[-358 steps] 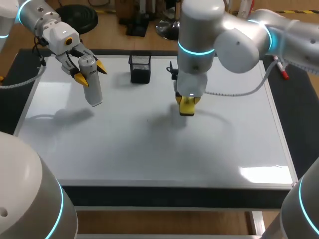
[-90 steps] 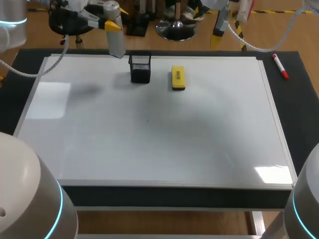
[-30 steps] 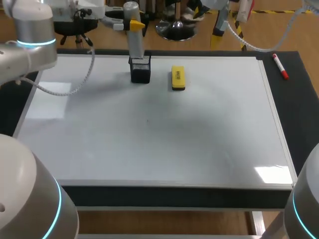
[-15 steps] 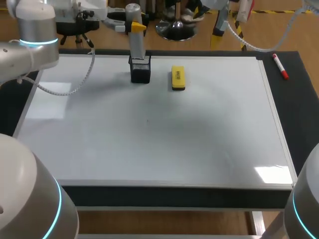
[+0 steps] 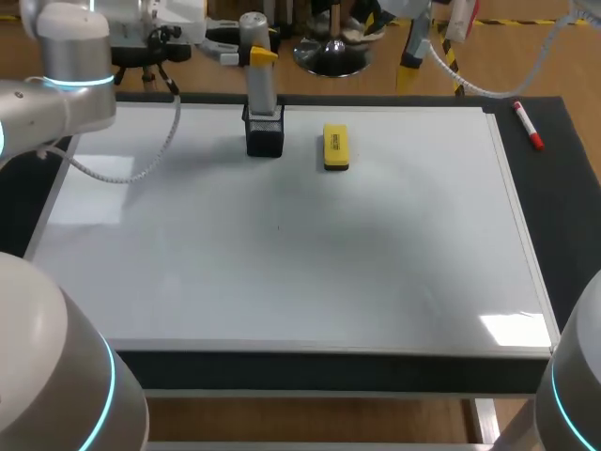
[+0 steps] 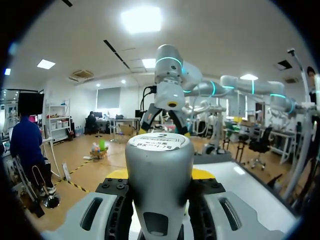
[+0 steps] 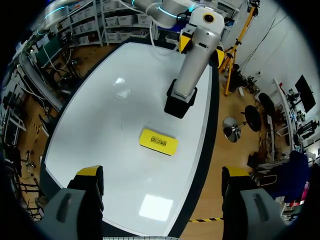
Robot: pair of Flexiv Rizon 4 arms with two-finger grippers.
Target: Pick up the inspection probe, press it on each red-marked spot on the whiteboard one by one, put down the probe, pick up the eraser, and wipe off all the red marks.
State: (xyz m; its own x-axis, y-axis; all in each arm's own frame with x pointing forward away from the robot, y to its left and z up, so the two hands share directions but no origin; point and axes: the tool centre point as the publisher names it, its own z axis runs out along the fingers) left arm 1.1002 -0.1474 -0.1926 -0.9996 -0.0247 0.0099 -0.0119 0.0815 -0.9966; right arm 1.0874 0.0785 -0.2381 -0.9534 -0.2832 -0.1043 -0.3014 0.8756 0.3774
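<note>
Board: white, lies flat.
Cup: black, near the board's far edge.
Probe: grey, upright, bottom end in the cup.
Left gripper: above the cup, pinching the probe.
Right gripper: high up, well away from the cup, fingers spread wide.
Eraser: yellow, just right of the cup.

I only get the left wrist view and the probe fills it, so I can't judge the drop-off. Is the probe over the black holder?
Observer: Yes. The head view shows the probe upright in the left hand, its lower end at the mouth of the black mesh holder.
Operator: Where is the eraser?
Observer: The yellow eraser lies flat on the whiteboard, beside the holder but apart from it, on the right arm's side.
Operator: Is the right hand near it?
Observer: No. The right hand is open, holds nothing and looks down on the board from well above.
</note>
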